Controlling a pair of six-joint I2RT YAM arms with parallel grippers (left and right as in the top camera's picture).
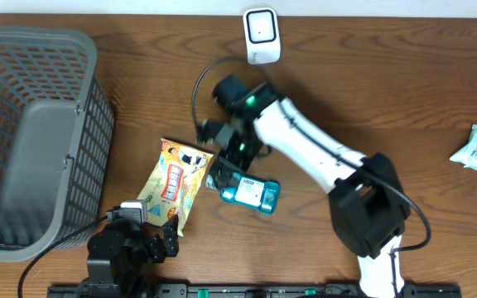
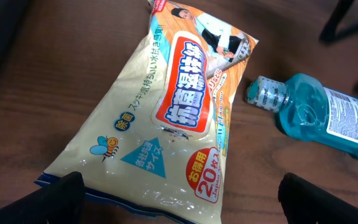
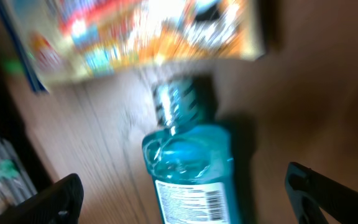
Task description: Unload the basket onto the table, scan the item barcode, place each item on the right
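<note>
A glossy, crinkled plastic wipes pack (image 2: 166,124) and a translucent plastic bottle (image 2: 328,118) lie on a wood-grain table (image 1: 371,74).

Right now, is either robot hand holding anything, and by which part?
Nothing is held. The right gripper stands open over the blue bottle; the left gripper is open near the wipes packet.

Shop-checkout bench: shopping basket (image 1: 89,149), white scanner (image 1: 262,35), packaged wipes (image 1: 176,178).

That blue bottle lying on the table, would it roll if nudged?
Probably not far: the blue bottle lies on a broad, flattish side, so it would likely slide. It looks filled with liquid, so fairly heavy for its size. Its glossy plastic may be slippery.
</note>
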